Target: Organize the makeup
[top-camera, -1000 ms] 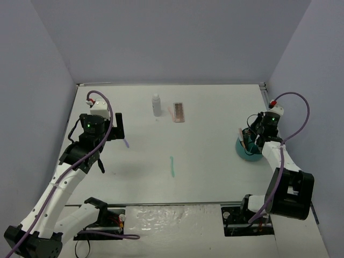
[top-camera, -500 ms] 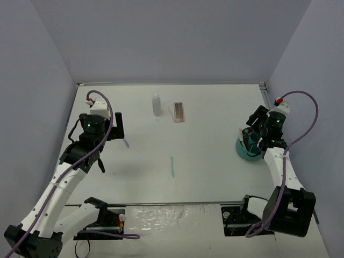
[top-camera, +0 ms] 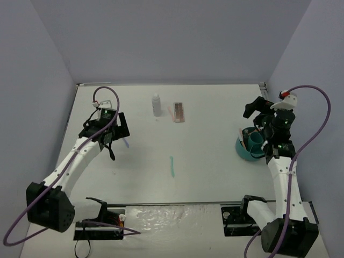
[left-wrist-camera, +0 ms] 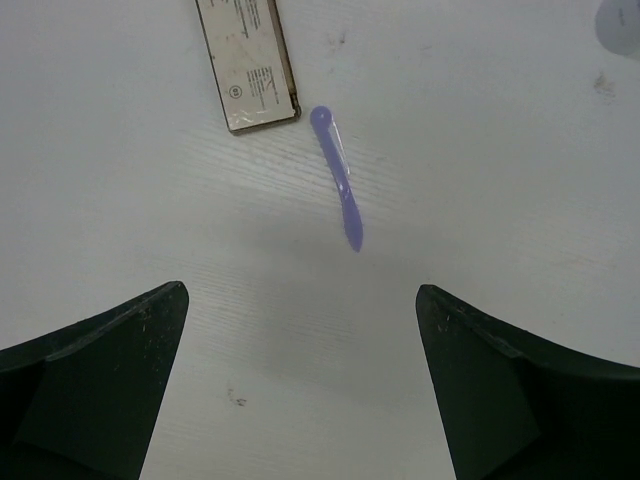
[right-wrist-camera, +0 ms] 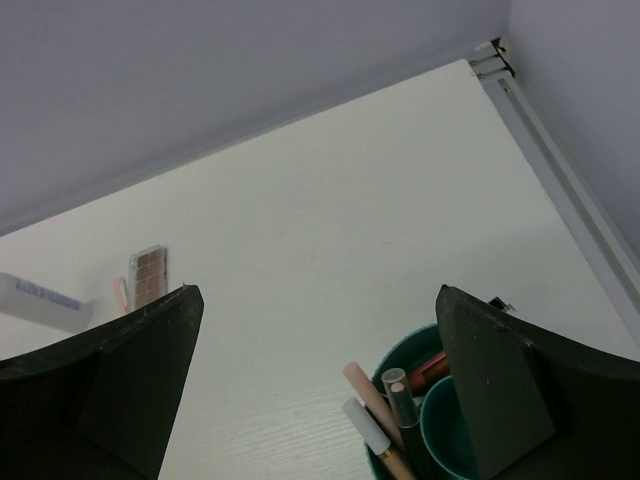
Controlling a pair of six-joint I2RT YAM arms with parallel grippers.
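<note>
A purple stick (left-wrist-camera: 338,180) lies on the white table just ahead of my open left gripper (left-wrist-camera: 300,290), clear of both fingers. Next to it lies a flat palette (left-wrist-camera: 247,65), label side up. From above, the left gripper (top-camera: 119,135) hovers by the purple stick (top-camera: 126,143). A whitish bottle (top-camera: 156,105), a brown-pink palette (top-camera: 178,112) and a teal stick (top-camera: 172,166) lie mid-table. My right gripper (top-camera: 257,121) is open above the teal tub (top-camera: 244,152). In the right wrist view, the right gripper (right-wrist-camera: 318,290) is empty, and several sticks (right-wrist-camera: 365,392) stand in the tub (right-wrist-camera: 399,356).
A thin pink stick (top-camera: 170,113) lies against the left side of the far palette. Grey walls close in the table on three sides, and a metal rail (right-wrist-camera: 560,130) runs along its right edge. Both arm bases sit at the near edge.
My right gripper has opened and lifted away from the tub, leaving the sticks inside. The left arm has come down lower near the purple stick, still open.
</note>
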